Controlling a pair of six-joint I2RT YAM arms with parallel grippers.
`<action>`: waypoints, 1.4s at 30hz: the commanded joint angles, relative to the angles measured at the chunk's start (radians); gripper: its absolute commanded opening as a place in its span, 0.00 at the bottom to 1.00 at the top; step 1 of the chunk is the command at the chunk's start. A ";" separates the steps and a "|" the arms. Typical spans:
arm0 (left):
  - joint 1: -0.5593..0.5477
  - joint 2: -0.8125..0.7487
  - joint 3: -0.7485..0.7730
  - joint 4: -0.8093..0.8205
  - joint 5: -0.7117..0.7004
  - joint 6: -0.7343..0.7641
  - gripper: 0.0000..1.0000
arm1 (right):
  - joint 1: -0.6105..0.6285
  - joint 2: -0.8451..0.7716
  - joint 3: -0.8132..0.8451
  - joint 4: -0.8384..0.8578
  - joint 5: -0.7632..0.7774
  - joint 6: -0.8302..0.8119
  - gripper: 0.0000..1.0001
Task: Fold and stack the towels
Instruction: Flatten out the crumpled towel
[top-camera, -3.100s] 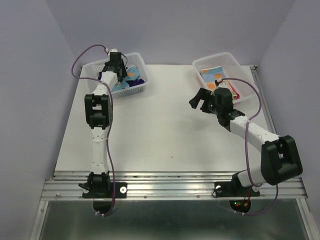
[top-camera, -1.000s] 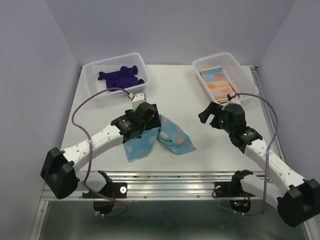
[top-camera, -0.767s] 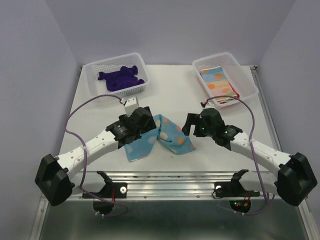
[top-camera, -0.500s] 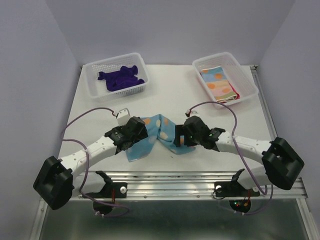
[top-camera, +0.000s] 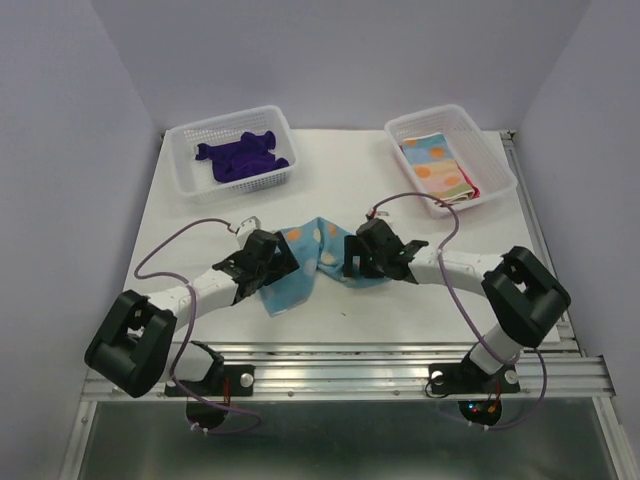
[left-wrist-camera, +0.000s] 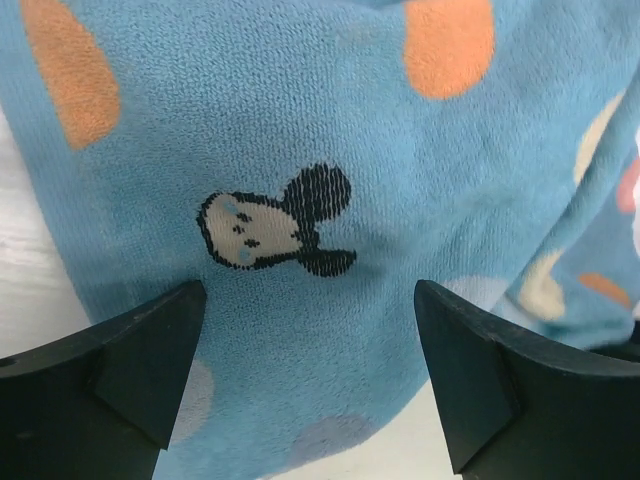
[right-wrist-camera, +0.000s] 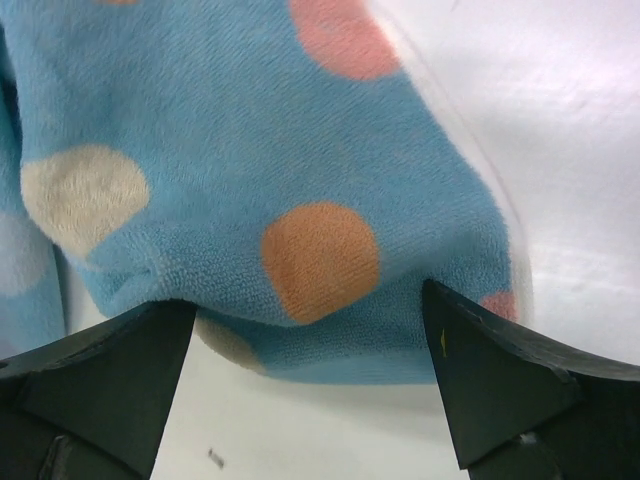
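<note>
A light blue towel (top-camera: 305, 262) with orange spots lies crumpled on the white table (top-camera: 400, 220) near the front middle. My left gripper (top-camera: 272, 262) is open low over its left part; the left wrist view shows the towel (left-wrist-camera: 330, 200) with a cartoon figure between the spread fingers (left-wrist-camera: 130, 360). My right gripper (top-camera: 352, 258) is open at the towel's right end; the right wrist view shows the towel's edge (right-wrist-camera: 300, 230) between its fingers (right-wrist-camera: 500, 380). A dark purple towel (top-camera: 240, 155) lies in the left basket (top-camera: 185, 135). Folded towels (top-camera: 438, 172) lie in the right basket (top-camera: 500, 170).
The two white perforated baskets stand at the back left and back right of the table. Purple walls close in the sides and back. A metal rail (top-camera: 340, 375) runs along the near edge by the arm bases.
The left arm took the blue spotted towel out of the left basket and laid it on the table. Both grippers have since come down low onto the towel from either side.
</note>
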 joint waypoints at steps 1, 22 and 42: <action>-0.018 0.080 -0.049 0.035 0.151 -0.011 0.99 | -0.142 0.088 0.078 0.035 0.028 -0.063 1.00; -0.452 -0.090 0.124 0.007 0.088 0.006 0.99 | -0.279 0.122 0.488 0.038 -0.143 -0.461 1.00; -0.190 -0.248 -0.059 -0.369 -0.101 -0.258 0.99 | 0.323 -0.191 -0.040 -0.359 0.232 0.317 0.99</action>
